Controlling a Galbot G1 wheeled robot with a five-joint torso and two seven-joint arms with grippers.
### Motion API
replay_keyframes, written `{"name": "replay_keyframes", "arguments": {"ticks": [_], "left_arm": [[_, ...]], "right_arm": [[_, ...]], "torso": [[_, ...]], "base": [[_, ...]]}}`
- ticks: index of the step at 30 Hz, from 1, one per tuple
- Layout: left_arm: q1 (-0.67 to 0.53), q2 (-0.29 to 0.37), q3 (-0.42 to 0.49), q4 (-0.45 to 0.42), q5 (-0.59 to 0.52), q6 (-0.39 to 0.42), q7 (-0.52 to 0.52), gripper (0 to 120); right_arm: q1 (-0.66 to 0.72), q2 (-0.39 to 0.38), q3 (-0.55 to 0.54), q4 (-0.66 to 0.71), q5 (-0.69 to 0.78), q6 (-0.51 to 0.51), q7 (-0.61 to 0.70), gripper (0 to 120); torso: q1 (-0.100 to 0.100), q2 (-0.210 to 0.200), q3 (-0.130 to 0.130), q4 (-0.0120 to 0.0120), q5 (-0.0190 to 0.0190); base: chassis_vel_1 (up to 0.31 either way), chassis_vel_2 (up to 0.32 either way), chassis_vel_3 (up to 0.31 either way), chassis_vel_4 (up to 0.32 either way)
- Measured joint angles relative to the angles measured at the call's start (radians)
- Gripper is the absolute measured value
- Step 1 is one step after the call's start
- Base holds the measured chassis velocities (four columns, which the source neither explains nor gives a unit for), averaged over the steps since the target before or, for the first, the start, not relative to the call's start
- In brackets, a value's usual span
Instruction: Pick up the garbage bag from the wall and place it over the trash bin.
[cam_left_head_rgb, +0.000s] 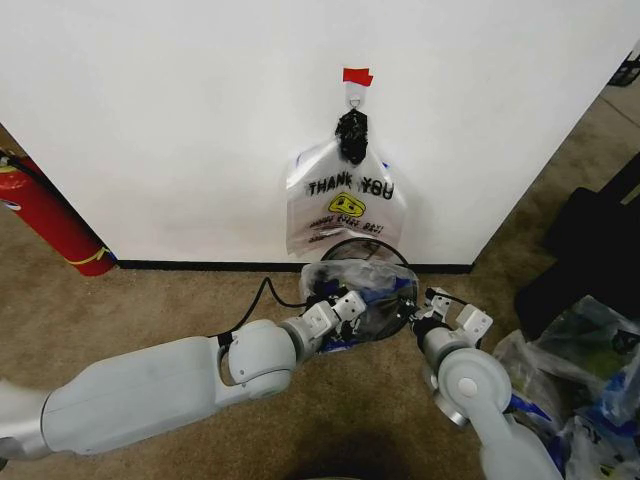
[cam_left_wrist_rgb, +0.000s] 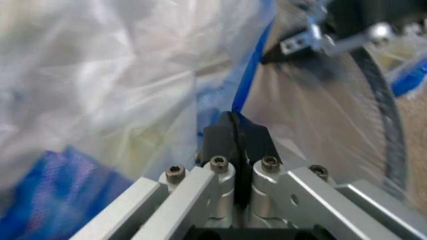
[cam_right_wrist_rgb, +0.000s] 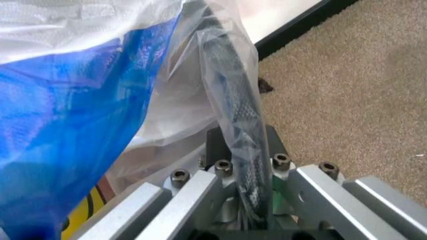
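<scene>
L end effector (cam_left_head_rgb: 352, 300) sits low over the carpet (cam_left_head_rgb: 150, 310), its black pads (cam_left_wrist_rgb: 235, 137) pressed together on a fold of the bag (cam_left_head_rgb: 362, 295); film and a blue patch bunch up right against it in the L wrist view. R end effector (cam_left_head_rgb: 432, 308) is just beside, on the bag's other side, w/ its fingers nipping both bag film and the bin (cam_left_head_rgb: 385, 262) rim's mesh, which runs straight between them in the R wrist view. So the bag hangs stretched btwn the two end effectors, draped across the bin mouth; the bin stands upright, its opening facing up, just beyond both. Whether the bag is fully over the rim can't be told. To the R end effector's outer side lie bulky clear bags (cam_left_head_rgb: 580, 350) w/ green and blue inside. Farther off, past the bin, a second smiley "THANK YOU" bag (cam_left_head_rgb: 345, 205) hangs on a wall (cam_left_head_rgb: 200, 120) hook under red tape (cam_left_head_rgb: 357, 76). Well off the L end effector's outer side stands a red extinguisher (cam_left_head_rgb: 50, 220) by the wall.
</scene>
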Motion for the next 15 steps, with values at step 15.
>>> {"name": "replay_keyframes", "arguments": {"ticks": [15], "left_arm": [[-0.067,0.041,-0.145,-0.045,0.03,-0.05,-0.024,0]], "right_arm": [[-0.026,-0.009,-0.029,0.011,-0.063,0.0,-0.055,0]], "torso": [[0.0,0.0,0.0,-0.0001,-0.0001]], "base": [[0.0,0.0,0.0,0.0]]}}
